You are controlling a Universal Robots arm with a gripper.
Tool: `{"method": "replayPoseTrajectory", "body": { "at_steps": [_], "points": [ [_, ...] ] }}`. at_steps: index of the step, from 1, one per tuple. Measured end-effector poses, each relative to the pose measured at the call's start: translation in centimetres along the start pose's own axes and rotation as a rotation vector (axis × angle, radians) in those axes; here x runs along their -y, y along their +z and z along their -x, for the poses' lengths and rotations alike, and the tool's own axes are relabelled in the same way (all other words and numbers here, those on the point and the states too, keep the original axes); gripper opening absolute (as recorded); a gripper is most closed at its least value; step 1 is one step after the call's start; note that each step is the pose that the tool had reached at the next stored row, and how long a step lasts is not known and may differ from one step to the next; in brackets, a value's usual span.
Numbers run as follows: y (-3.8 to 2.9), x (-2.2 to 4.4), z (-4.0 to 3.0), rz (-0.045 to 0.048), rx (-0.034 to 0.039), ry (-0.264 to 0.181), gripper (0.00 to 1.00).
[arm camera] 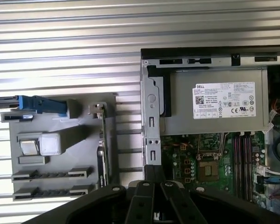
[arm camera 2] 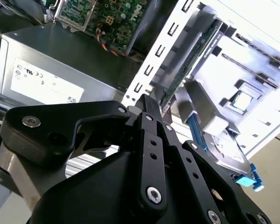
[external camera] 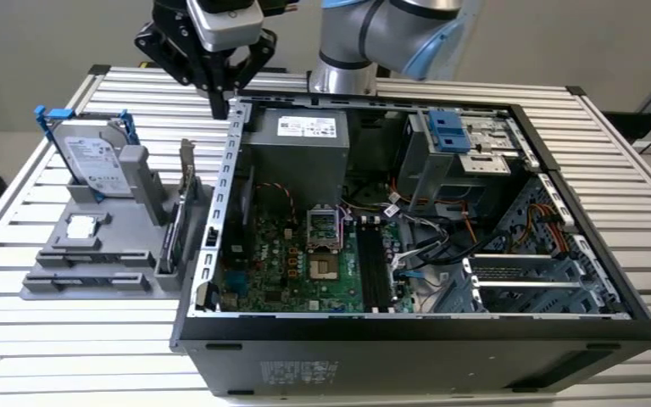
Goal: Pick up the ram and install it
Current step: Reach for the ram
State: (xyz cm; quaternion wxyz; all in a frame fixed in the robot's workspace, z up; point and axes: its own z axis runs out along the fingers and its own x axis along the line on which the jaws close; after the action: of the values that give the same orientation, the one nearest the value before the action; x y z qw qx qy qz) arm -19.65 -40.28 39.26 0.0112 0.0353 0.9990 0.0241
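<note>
A: Fingers?
B: Closed, tips pressed together, nothing held. The gripper points straight down in the exterior view. In both wrist views the fingers taper to a single point.
A: Touching anything?
B: Can't tell. The tip sits right at the rim of the case, at its far corner on the exterior view's left, over the slotted rear wall. The power supply is just beside that, inside the case.
A: Where's the ram?
B: Not in the gripper. Best match for the ram is the dark stick standing on edge in the grey fixture, outside the case on the exterior view's left. It's just beside the upright card with the metal bracket; can't tell if they touch. It's well apart from the fingertips.
A: Rest of the fixture?
B: Hard drive with blue rails stands upright at the far end, with a small square chip lying flat near it. The fixture rests on the slatted surface.
A: Board side?
B: Motherboard lies flat in the case. The long black memory slots run along its edge toward the exterior view's right. Can't tell if anything is seated in them.
</note>
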Motion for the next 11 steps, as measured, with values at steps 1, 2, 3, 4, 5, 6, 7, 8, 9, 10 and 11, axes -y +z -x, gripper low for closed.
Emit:
{"method": "replayPoseTrajectory", "body": {
  "at_steps": [1, 2, 3, 4, 5, 6, 7, 8, 9, 10, 11],
  "points": [
    [0.0, 0.01, -0.13, 0.0, 0.0, 0.0, 0.0],
    [0.0, 0.02, -0.28, 0.0, 0.0, 0.0, 0.0],
    [-0.01, 0.03, -0.43, 0.0, 0.0, 0.0, 0.0],
    [-0.01, 0.04, -0.57, 0.0, 0.0, 0.0, 0.0],
    [-0.02, 0.05, -0.74, 0.0, 0.0, 0.0, 0.0],
    [-0.02, 0.06, -0.9, 0.0, 0.0, 0.0, 0.0],
    [-0.03, 0.08, -1.07, -0.0001, 0.0, 0.0, 0.0],
    [-0.03, 0.09, -1.25, 0.0, 0.0, 0.0, 0.0],
    [-0.03, 0.1, -1.42, 0.0, 0.0, 0.0, 0.0],
    [-0.04, 0.11, -1.59, 0.0, 0.0, 0.0, 0.0],
    [-0.04, 0.12, -1.77, 0.0, 0.0, 0.0, 0.0]
  ]
}}
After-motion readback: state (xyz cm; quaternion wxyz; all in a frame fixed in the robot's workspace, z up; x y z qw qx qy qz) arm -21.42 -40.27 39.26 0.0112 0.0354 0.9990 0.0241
